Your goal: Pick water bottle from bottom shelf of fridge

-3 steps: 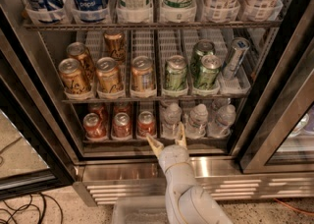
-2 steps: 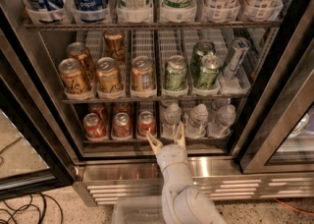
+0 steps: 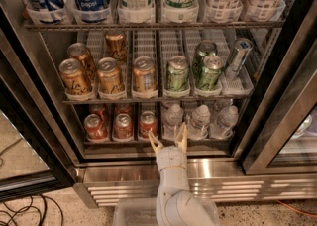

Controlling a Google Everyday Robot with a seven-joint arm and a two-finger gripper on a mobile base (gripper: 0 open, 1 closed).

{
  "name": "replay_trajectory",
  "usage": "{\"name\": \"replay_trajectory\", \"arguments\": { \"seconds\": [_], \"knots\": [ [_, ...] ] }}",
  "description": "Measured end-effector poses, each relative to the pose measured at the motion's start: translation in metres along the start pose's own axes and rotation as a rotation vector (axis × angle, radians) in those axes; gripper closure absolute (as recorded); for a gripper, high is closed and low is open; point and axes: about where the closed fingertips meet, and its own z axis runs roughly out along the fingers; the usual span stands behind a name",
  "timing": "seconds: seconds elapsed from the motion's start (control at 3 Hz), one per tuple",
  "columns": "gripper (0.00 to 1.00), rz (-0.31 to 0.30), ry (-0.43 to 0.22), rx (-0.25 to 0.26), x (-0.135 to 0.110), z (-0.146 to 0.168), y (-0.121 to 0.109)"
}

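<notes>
While you hold at the open door, your pale two-finger claw sits at the front rail of the steel-railed bottom shelf of the stainless-steel, glass-doored fridge, its fingers spread apart and gripping nothing. Your item is the small clear ribbed plastic water bottle with a white cap, upright, leftmost of three alike and just behind the claw; contact cannot be told. Red cans fill the lanes to its left; gold and green cans stand on the rack above.

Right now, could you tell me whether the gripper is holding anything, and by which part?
Nothing is held: the gripper is open at the bottom shelf, by the leftmost water bottle.
</notes>
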Motion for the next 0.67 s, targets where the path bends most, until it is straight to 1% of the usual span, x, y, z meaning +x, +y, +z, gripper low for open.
{"name": "replay_trajectory", "arguments": {
  "seconds": [0.33, 0.67],
  "knots": [
    [0.32, -0.019, -0.007, 0.044, 0.0017, 0.0013, -0.0042],
    [0.37, -0.026, -0.013, 0.073, 0.0025, 0.001, -0.0094]
  ]
}}
